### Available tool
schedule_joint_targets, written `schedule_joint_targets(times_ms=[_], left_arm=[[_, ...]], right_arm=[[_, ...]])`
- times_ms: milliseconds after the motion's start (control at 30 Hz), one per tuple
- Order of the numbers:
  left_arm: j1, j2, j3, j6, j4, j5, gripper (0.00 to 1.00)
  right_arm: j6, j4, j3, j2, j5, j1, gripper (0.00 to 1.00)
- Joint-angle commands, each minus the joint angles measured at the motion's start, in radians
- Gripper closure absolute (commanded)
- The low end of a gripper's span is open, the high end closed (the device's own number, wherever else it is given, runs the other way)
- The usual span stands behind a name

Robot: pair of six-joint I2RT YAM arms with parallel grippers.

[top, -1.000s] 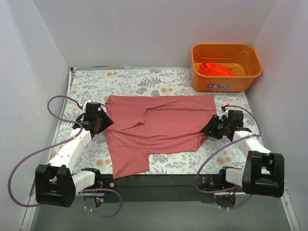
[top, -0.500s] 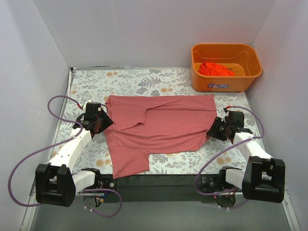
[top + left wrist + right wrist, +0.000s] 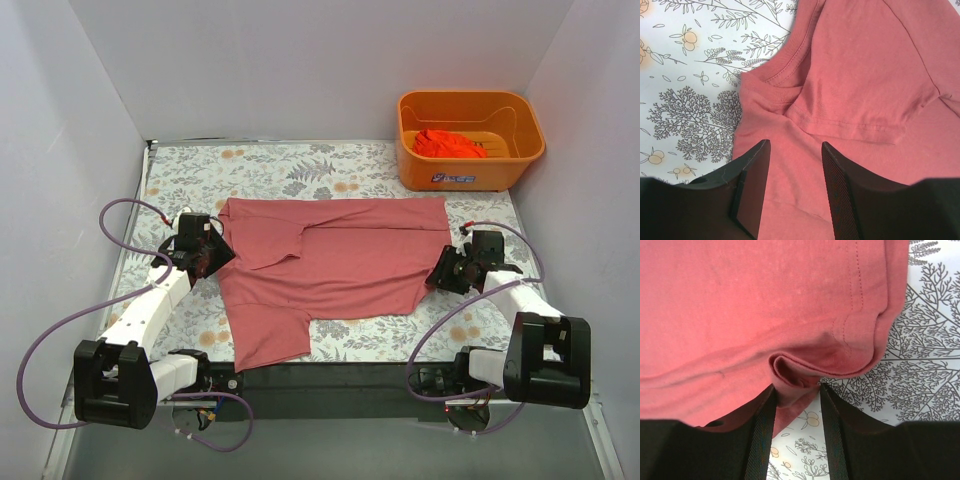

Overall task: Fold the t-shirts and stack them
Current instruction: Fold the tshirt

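Observation:
A dusty pink-red t-shirt (image 3: 340, 265) lies spread on the floral table cover, one sleeve folded in and the other hanging towards the near edge. My left gripper (image 3: 212, 258) is at its left side by the collar (image 3: 785, 65). Its jaws (image 3: 795, 145) stand open over the cloth (image 3: 865, 75). My right gripper (image 3: 440, 272) is at the shirt's right hem corner. Its jaws (image 3: 796, 387) are open, with a rolled fold of hem (image 3: 795, 370) at the fingertips and table cover showing between them. A brighter orange-red t-shirt (image 3: 448, 143) lies crumpled in the basket.
The orange plastic basket (image 3: 470, 172) stands at the far right corner of the table. White walls close in the left, back and right sides. Purple cables loop beside both arms. A black bar runs along the near edge.
My right gripper drifted slightly away to the right, then came back to the hem corner. The left arm and the shirt have not moved.

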Motion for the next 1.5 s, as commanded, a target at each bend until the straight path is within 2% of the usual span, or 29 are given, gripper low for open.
schedule_joint_targets(times_ms=[0, 133, 167, 267, 567, 733, 833, 967, 1167, 1367, 1467], left_arm=[[-0.003, -0.008, -0.008, 0.016, 0.009, 0.000, 0.56], [-0.003, -0.007, -0.007, 0.017, 0.009, 0.001, 0.56], [-0.003, -0.008, -0.007, 0.017, 0.011, 0.003, 0.56], [-0.003, -0.010, -0.008, 0.017, 0.009, 0.001, 0.56], [-0.003, -0.018, -0.007, 0.019, 0.008, -0.008, 0.56], [-0.003, -0.019, -0.007, 0.017, 0.000, -0.022, 0.56], [-0.003, -0.018, -0.005, 0.014, -0.006, -0.028, 0.56], [-0.003, -0.019, -0.005, -0.001, -0.014, -0.051, 0.54], [-0.003, 0.022, 0.047, -0.058, -0.151, -0.095, 0.51], [-0.005, -0.002, 0.050, -0.130, -0.280, -0.151, 0.50], [-0.005, 0.010, 0.048, -0.124, -0.280, -0.080, 0.53]], right_arm=[[-0.005, 0.040, 0.009, 0.021, 0.009, 0.007, 0.53], [-0.016, 0.038, 0.008, 0.027, 0.012, 0.008, 0.56], [-0.019, 0.034, 0.011, 0.019, 0.014, 0.008, 0.63], [-0.023, -0.038, 0.032, -0.002, 0.037, 0.008, 0.75], [-0.005, -0.385, 0.164, -0.105, 0.291, 0.008, 0.77], [0.032, -0.497, 0.160, -0.137, 0.357, 0.007, 0.71], [0.043, -0.551, 0.158, -0.162, 0.339, 0.004, 0.53], [0.018, -0.560, 0.167, -0.226, 0.333, 0.001, 0.41], [-0.003, -0.471, 0.187, -0.211, 0.137, 0.026, 0.42], [0.012, -0.397, 0.198, -0.150, 0.159, 0.169, 0.42], [0.007, -0.348, 0.187, -0.108, 0.156, 0.206, 0.42]])
